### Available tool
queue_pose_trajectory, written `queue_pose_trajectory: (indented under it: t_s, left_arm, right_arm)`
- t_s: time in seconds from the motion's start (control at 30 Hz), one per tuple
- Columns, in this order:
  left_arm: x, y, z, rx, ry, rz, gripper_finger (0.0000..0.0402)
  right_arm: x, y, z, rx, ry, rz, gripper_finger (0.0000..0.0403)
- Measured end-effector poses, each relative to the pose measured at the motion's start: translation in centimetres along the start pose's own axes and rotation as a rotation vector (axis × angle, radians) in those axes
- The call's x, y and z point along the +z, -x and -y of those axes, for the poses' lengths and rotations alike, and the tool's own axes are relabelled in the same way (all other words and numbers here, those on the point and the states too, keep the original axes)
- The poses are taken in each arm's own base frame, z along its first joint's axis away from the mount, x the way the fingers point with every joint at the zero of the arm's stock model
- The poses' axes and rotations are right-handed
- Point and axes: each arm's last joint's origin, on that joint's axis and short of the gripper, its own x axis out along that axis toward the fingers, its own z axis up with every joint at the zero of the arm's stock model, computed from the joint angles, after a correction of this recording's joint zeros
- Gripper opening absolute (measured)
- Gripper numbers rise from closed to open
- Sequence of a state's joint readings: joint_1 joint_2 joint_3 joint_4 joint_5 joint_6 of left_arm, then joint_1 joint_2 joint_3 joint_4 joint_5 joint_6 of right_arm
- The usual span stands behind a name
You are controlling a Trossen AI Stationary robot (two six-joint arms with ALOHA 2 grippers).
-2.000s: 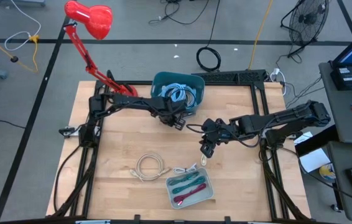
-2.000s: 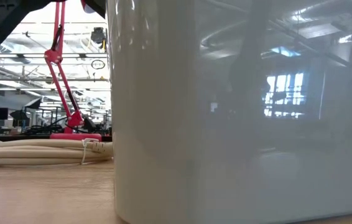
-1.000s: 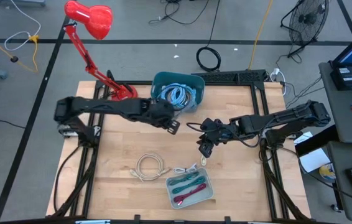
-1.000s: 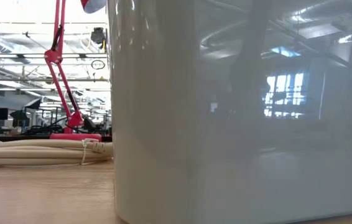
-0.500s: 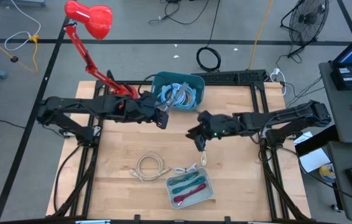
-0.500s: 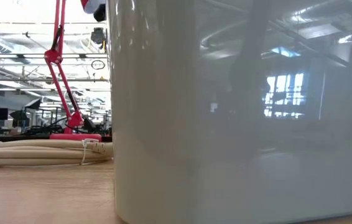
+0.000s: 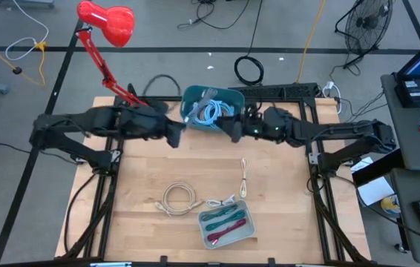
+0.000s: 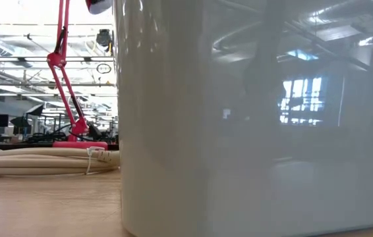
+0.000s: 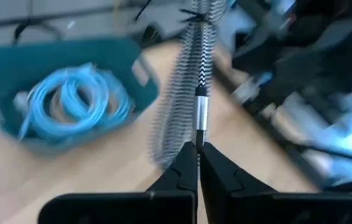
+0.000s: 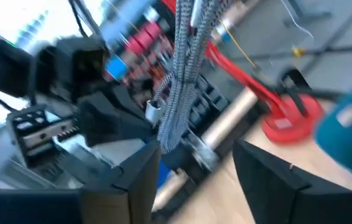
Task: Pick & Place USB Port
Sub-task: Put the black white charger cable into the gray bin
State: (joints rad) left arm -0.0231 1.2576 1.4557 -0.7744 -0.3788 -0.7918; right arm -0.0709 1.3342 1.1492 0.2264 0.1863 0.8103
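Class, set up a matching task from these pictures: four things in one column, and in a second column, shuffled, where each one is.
Things:
1. blue cable coil
2. beige cable coil
3. braided cable
4. red and teal cables

Places:
A. in the grey tray
B. bare table, beside the tray
C. in the teal bin
D. pinched by the left gripper

Pairs: 1-C, 2-B, 3-D, 4-A

No lettering, labels, brand marks or numbers can be read in any view right now. The high view is too far off for print on anything, the low view is mostly filled by a plain pale wall with only reflections on it, and both wrist views are smeared, so nothing on the gear there can be made out.
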Motion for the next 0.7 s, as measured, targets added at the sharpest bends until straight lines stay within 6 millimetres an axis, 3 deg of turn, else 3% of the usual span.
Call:
queue_pose_trajectory:
  t_s: [0.07, 0.23, 0.47, 0.7]
  left_arm:
    - [0.7, 1.4, -0.2, -0.040, -0.005, 0.046, 0.0001]
    - [1.4, 2.7, -0.8, -0.089, -0.047, 0.071, 0.0000]
    - [1.8, 1.8, 0.5, -0.239, -0.060, 0.053, 0.0000]
    - [1.4, 0.7, 0.8, -0.264, -0.091, 0.004, 0.0000]
  right_arm:
    - [0.6, 0.0, -0.3, 0.044, -0.009, 0.054, 0.0210]
    - [1.1, -0.3, -1.0, 0.114, -0.004, 0.156, 0.0230]
    - [-1.0, -2.4, -1.0, 0.167, -0.043, 0.168, 0.0235]
    - [-2.8, -3.6, -1.2, 0.217, -0.085, 0.187, 0.0235]
